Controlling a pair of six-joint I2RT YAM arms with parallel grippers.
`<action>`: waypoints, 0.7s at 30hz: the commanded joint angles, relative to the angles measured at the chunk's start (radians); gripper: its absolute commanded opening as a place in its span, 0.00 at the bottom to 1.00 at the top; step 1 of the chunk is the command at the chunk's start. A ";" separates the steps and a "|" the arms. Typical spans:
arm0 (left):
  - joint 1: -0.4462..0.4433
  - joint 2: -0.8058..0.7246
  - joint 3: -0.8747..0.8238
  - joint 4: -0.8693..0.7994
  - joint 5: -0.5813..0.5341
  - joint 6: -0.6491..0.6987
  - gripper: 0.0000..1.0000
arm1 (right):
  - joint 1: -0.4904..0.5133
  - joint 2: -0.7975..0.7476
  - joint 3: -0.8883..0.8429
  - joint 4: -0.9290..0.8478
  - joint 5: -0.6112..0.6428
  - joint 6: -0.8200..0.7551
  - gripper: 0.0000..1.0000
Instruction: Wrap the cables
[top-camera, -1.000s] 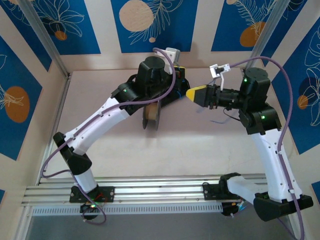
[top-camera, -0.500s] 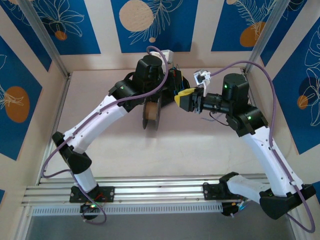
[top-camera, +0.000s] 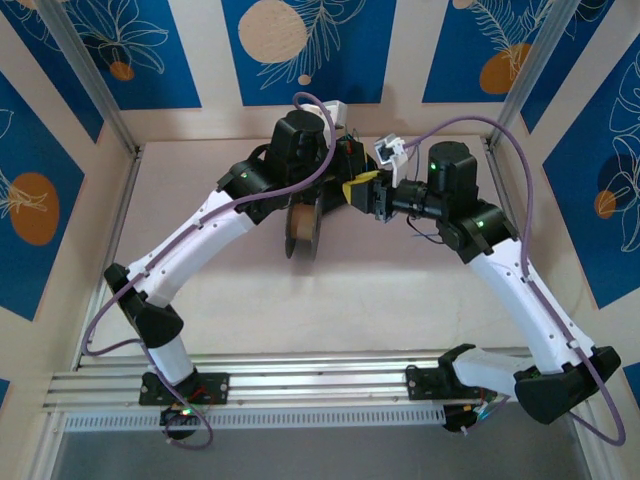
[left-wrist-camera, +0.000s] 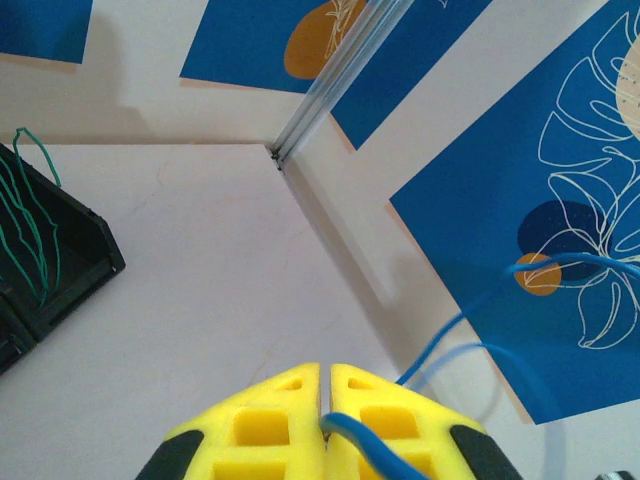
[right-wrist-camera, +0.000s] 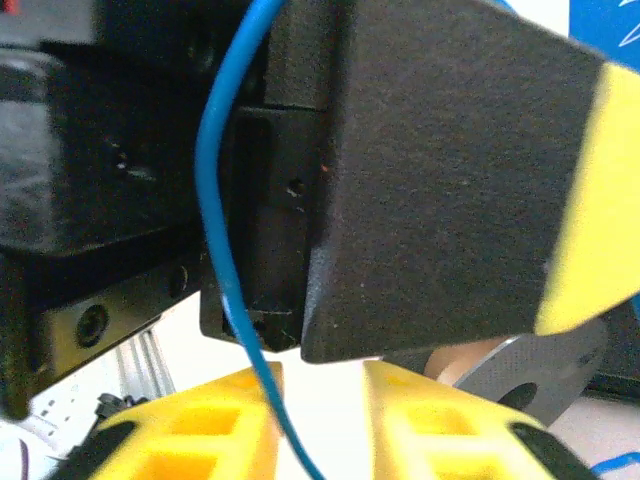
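Cable (left-wrist-camera: 455, 325), blue, is pinched between the pressed-together jaws of the left gripper (left-wrist-camera: 325, 395) and arcs away free; green cables (left-wrist-camera: 30, 225) sit in a black bin (left-wrist-camera: 90, 265) well apart. Likely fault: the right gripper (right-wrist-camera: 322, 425), jaws parted around the cable, closes and misses, since it runs along one finger's edge. It looks thin, springy, loosely looped.

I record one pale, matt table (top-camera: 330, 310) as the work surface. An aluminium rail (top-camera: 320, 385) runs along its near edge. Toward the far centre, a brown spool (top-camera: 300, 233) stands on edge on the surface. From the left wrist camera I note a black tray (left-wrist-camera: 85, 255) sitting directly on the table, short of the far corner. Thin green cables (left-wrist-camera: 25, 225) stand upright inside that tray.
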 joint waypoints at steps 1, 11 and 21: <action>0.005 -0.044 0.011 0.002 0.014 -0.010 0.00 | 0.012 0.013 -0.006 0.032 -0.002 -0.022 0.12; 0.062 -0.151 -0.076 -0.046 0.025 0.007 1.00 | 0.011 -0.065 -0.086 0.030 0.086 -0.203 0.00; 0.190 -0.357 -0.190 -0.179 0.175 0.033 1.00 | 0.030 -0.025 -0.084 -0.030 0.170 -0.420 0.00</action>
